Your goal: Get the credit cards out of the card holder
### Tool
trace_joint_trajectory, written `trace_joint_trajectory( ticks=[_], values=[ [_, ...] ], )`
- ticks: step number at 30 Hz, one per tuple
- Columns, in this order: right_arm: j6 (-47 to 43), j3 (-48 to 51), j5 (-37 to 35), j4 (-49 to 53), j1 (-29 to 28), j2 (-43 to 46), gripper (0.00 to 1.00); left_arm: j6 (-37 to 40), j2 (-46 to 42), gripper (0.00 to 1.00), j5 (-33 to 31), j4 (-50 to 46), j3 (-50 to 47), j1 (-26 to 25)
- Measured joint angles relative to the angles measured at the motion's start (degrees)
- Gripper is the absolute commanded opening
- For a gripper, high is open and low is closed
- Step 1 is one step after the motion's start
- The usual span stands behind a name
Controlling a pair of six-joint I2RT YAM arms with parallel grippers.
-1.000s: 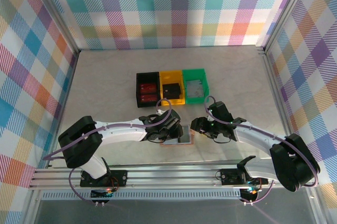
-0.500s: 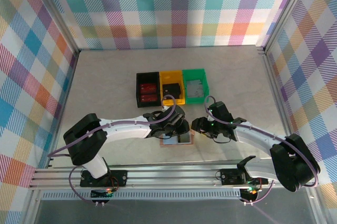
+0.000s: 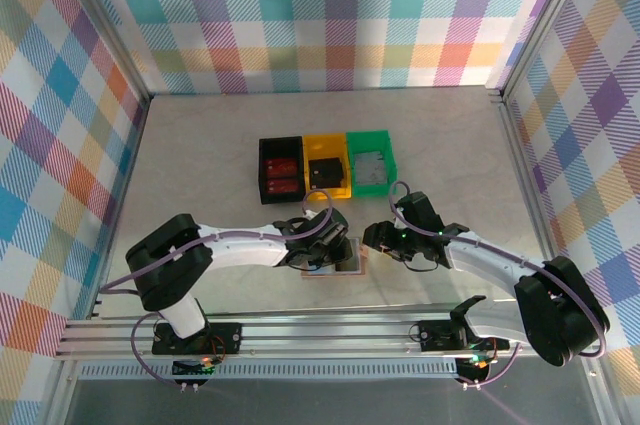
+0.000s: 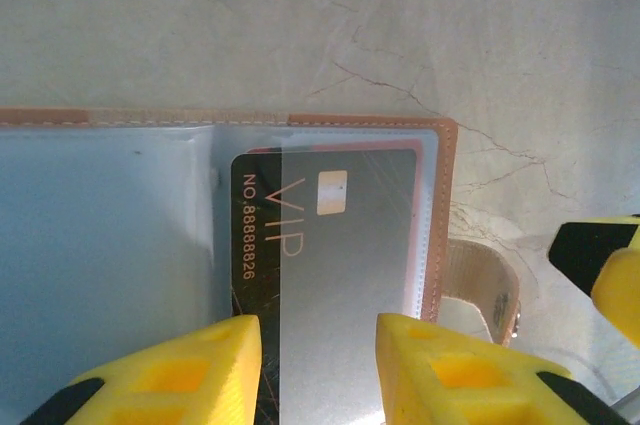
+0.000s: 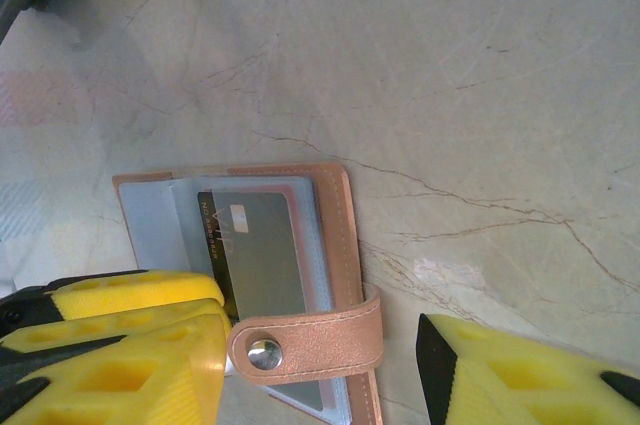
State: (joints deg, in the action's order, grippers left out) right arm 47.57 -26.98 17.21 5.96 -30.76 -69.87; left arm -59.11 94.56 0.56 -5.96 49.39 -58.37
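The tan card holder [image 3: 352, 260] lies open on the table between my two grippers. In the left wrist view its right pocket [image 4: 428, 195] holds a black VIP card [image 4: 248, 235], most of it looking grey through the clear pocket. My left gripper [image 4: 320, 365] hovers over this card, jaws apart, the card showing in the gap. In the right wrist view the snap tab [image 5: 320, 340] folds over the holder's edge [image 5: 335, 225]. It lies between the wide-apart fingers of my right gripper [image 5: 322, 355], the left finger by the snap, the right one apart.
Behind the holder stand a black bin [image 3: 279, 171], a yellow bin [image 3: 327, 170] and a green bin [image 3: 371, 165], each with items inside. My right gripper's finger [image 4: 600, 265] sits close beside the tab [image 4: 480, 290]. Marbled table surface stretches beyond.
My left gripper swung right over the card holder, then settled slightly back over its right pocket, with its jaws narrower. The right arm has barely moved.
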Motion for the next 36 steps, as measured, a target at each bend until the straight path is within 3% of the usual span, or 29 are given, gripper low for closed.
trace_joint_trajectory(
  ticks=[36],
  values=[
    [0.39,0.0,3.72,-6.97,-2.27,-5.01,0.35,1.64,0.52,0.31,-3.45,-0.26,-1.86,0.04]
  ],
)
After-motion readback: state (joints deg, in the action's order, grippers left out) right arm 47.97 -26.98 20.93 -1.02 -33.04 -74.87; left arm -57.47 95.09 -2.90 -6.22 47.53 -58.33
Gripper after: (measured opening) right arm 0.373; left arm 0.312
